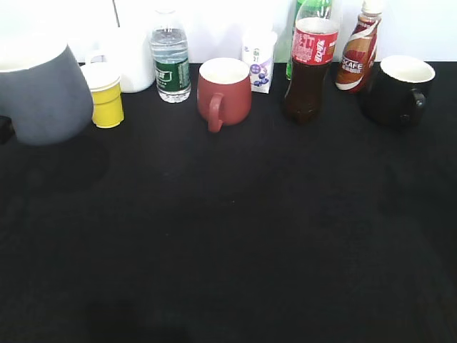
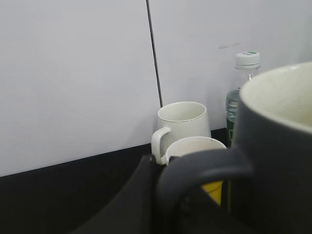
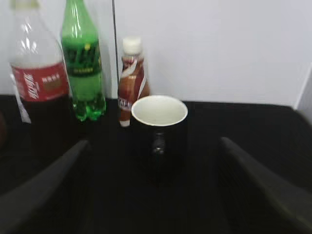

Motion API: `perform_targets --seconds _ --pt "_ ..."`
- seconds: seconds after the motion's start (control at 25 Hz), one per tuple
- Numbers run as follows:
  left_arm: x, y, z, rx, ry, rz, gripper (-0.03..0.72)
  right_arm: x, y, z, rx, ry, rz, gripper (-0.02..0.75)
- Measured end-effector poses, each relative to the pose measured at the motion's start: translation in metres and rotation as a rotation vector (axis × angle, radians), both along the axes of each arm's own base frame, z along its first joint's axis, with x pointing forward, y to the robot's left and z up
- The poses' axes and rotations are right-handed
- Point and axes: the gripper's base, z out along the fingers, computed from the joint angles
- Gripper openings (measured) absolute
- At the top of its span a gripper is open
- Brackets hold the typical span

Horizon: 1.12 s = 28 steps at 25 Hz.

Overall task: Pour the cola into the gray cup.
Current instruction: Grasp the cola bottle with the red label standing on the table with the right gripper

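The cola (image 1: 308, 64), a clear bottle of dark liquid with a red label, stands upright at the back right of the black table; it also shows at the left edge of the right wrist view (image 3: 39, 92). The gray cup (image 1: 41, 93) is at the far left, upright and looking raised above its shadow. In the left wrist view its handle (image 2: 204, 168) and white inside take up the lower right of the frame. My left gripper (image 2: 165, 204) is shut on the gray cup at the handle; only one finger shows. My right gripper (image 3: 153, 195) is open and empty, facing the black mug (image 3: 158, 131).
Along the back wall stand a yellow paper cup (image 1: 107, 96), a white mug (image 1: 132, 68), a water bottle (image 1: 170, 61), a red mug (image 1: 225, 89), a small carton (image 1: 258, 64), a green bottle (image 3: 83, 73), a Nescafe bottle (image 1: 359, 50) and the black mug (image 1: 400, 89).
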Motion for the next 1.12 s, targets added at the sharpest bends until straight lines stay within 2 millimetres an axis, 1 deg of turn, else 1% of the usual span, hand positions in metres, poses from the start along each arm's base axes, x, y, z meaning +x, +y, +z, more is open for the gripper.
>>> perform_targets --seconds 0.04,0.08,0.12,0.16,0.2,0.24,0.32,0.36,0.44,0.56,0.68,0.8,0.88,0.92,1.0,1.04,1.12 --pt "0.0 0.0 0.0 0.0 0.0 0.0 0.041 0.008 0.002 0.0 0.004 0.006 0.008 0.585" --pt "0.0 0.0 0.0 0.0 0.0 0.0 0.041 0.031 0.018 -0.007 0.02 0.034 0.055 0.585" --pt "0.0 0.0 0.0 0.0 0.0 0.0 0.041 0.038 0.024 -0.008 0.028 0.026 0.065 0.585" --pt "0.0 0.0 0.0 0.0 0.0 0.0 0.041 0.051 0.042 -0.013 0.024 0.011 0.099 0.585" --pt "0.0 0.0 0.0 0.0 0.0 0.0 0.041 0.068 0.069 -0.024 -0.002 -0.002 0.115 0.585" --pt "0.0 0.0 0.0 0.0 0.0 0.0 0.041 0.073 0.078 -0.029 -0.005 0.001 0.124 0.585" --pt "0.0 0.0 0.0 0.0 0.0 0.0 0.041 0.094 0.109 -0.045 -0.01 -0.017 0.154 0.598" --pt "0.0 0.0 0.0 0.0 0.0 0.0 0.041 0.111 0.121 -0.06 0.024 -0.021 0.156 0.647" --pt "0.0 0.0 0.0 0.0 0.0 0.0 0.041 0.134 0.131 -0.071 0.056 -0.03 0.137 0.669" --pt "0.0 0.0 0.0 0.0 0.0 0.0 0.041 0.165 0.145 -0.087 0.076 -0.038 0.118 0.671" --pt "0.0 0.0 0.0 0.0 0.0 0.0 0.041 0.185 0.152 -0.108 0.088 -0.036 0.088 0.671" --pt "0.0 0.0 0.0 0.0 0.0 0.0 0.041 0.2 0.156 -0.12 0.111 -0.058 0.044 0.667" --pt "0.0 0.0 0.0 0.0 0.0 0.0 0.041 0.209 0.158 -0.127 0.122 -0.067 0.026 0.65" --pt "0.0 0.0 0.0 0.0 0.0 0.0 0.041 0.211 0.16 -0.129 0.123 -0.067 0.025 0.619" --pt "0.0 0.0 0.0 0.0 0.0 0.0 0.041 0.213 0.16 -0.13 0.121 -0.07 0.021 0.529" --pt "0.0 0.0 0.0 0.0 -0.001 0.0 0.041 0.213 0.16 -0.131 0.115 -0.069 0.02 0.506" --pt "0.0 0.0 0.0 0.0 -0.002 0.0 0.041 0.214 0.16 -0.134 0.108 -0.085 0.016 0.494"
